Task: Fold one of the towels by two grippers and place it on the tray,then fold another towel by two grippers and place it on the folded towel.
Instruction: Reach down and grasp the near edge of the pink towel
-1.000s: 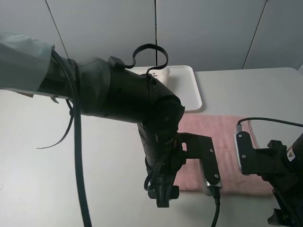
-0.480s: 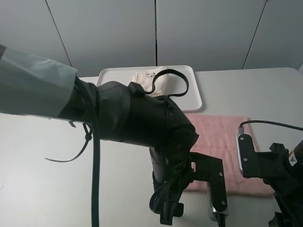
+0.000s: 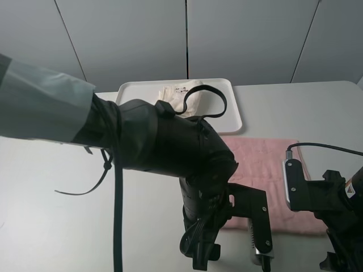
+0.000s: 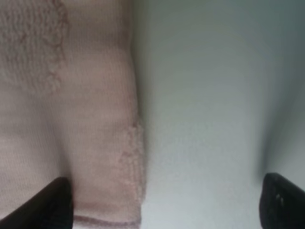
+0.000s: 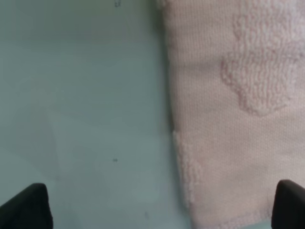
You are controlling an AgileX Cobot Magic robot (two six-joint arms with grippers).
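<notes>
The pink towel (image 3: pixel 264 161) lies spread flat on the table in front of the white tray (image 3: pixel 229 113). The cream towel (image 3: pixel 173 93) rests folded on that tray, partly behind a cable loop. My left gripper (image 4: pixel 167 202) is open and hovers low over the pink towel's (image 4: pixel 71 119) near left corner. One fingertip (image 4: pixel 50 202) is over cloth, the other over bare table. My right gripper (image 5: pixel 157 207) is open too, above the pink towel's (image 5: pixel 238 109) near right corner, straddling its near edge. The left arm (image 3: pixel 164 147) hides the towel's left part in the high view.
The grey-white table (image 3: pixel 51 226) extends to the left and right of the towel. The right arm with its wrist camera (image 3: pixel 317 195) stands at the lower right. Black cables hang from the left arm. Grey wall panels rise behind the tray.
The left arm has swung down and toward the near edge, uncovering the tray and the cream towel. The right arm has barely moved. Both grippers stay open.
</notes>
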